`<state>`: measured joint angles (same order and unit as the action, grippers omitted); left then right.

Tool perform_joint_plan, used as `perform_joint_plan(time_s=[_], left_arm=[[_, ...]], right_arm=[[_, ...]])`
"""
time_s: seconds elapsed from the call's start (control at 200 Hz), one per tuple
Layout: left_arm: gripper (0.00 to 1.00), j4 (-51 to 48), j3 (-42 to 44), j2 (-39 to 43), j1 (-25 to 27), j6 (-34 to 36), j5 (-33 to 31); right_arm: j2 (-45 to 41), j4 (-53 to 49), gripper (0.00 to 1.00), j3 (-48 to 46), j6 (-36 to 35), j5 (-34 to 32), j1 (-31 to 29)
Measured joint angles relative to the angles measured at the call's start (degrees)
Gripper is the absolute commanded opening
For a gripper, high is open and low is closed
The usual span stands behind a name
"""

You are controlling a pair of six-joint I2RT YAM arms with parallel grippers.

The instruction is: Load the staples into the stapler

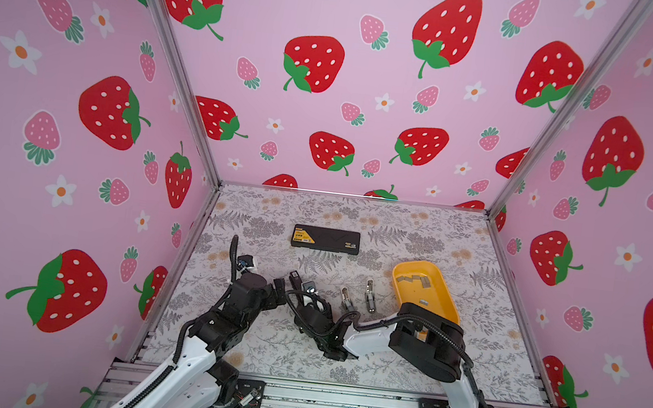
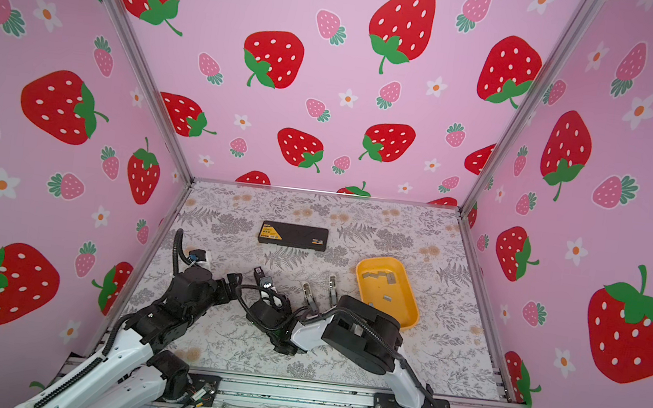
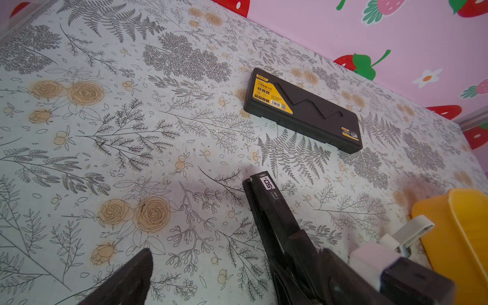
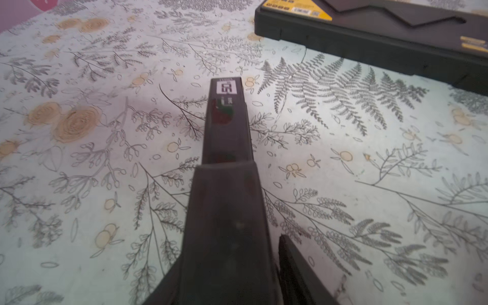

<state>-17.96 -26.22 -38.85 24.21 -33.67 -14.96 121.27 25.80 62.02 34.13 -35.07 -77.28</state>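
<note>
A long black stapler (image 1: 294, 277) (image 4: 227, 126) with a white label lies left of the table's middle. My right gripper (image 1: 304, 294) (image 4: 232, 250) reaches across and straddles its rear. One finger (image 4: 293, 264) sits close beside it and the other is hidden, so I cannot tell whether the jaws press on it. My left gripper (image 1: 283, 290) (image 3: 240, 277) stands wide open, with the stapler (image 3: 266, 200) close to one of its fingers (image 3: 343, 277). Grey staples (image 1: 414, 280) (image 2: 379, 277) lie in a yellow tray (image 1: 436, 305) to the right.
Two small staplers (image 1: 347, 297) (image 1: 369, 296), showing bare metal, lie between the grippers and the tray (image 3: 462, 237). A flat black case (image 1: 325, 238) (image 3: 303, 111) with a yellow label lies farther back. Pink strawberry walls close in three sides.
</note>
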Motion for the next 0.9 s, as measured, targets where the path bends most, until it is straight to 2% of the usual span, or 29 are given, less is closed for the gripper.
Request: perform_joint_plan(time_s=[0.1, 0.18, 0.385, 0.55, 0.71, 0.9], left_arm=[[0.99, 0.02, -0.70, 0.50, 0.00, 0.85, 1.62], [0.99, 0.17, -1.27, 0.79, 0.00, 1.36, 3.48], [0.99, 1.73, -3.61, -1.29, 1.22, 2.67, 9.97], [0.97, 5.73, -6.73, -7.04, 9.20, 3.82, 11.23], [0.95, 10.45, -10.19, -15.34, 18.71, 4.63, 9.22], [0.95, 14.21, -13.70, -24.76, 20.59, 3.72, 8.52]], right_arm=[[-2.47, -1.79, 0.67, -0.96, -1.25, 1.53, -0.13], [-7.58, -2.62, 0.69, -3.89, -1.99, 2.75, -0.57], [-28.52, -1.38, 0.62, -16.90, -2.84, 3.82, -2.62], [-43.25, -0.87, 0.62, -30.05, -2.95, 3.80, -2.80], [-50.60, -2.10, 0.64, -40.19, -4.09, 4.90, -1.44], [-52.37, -3.15, 0.67, -43.93, -5.31, 8.66, 2.38]])
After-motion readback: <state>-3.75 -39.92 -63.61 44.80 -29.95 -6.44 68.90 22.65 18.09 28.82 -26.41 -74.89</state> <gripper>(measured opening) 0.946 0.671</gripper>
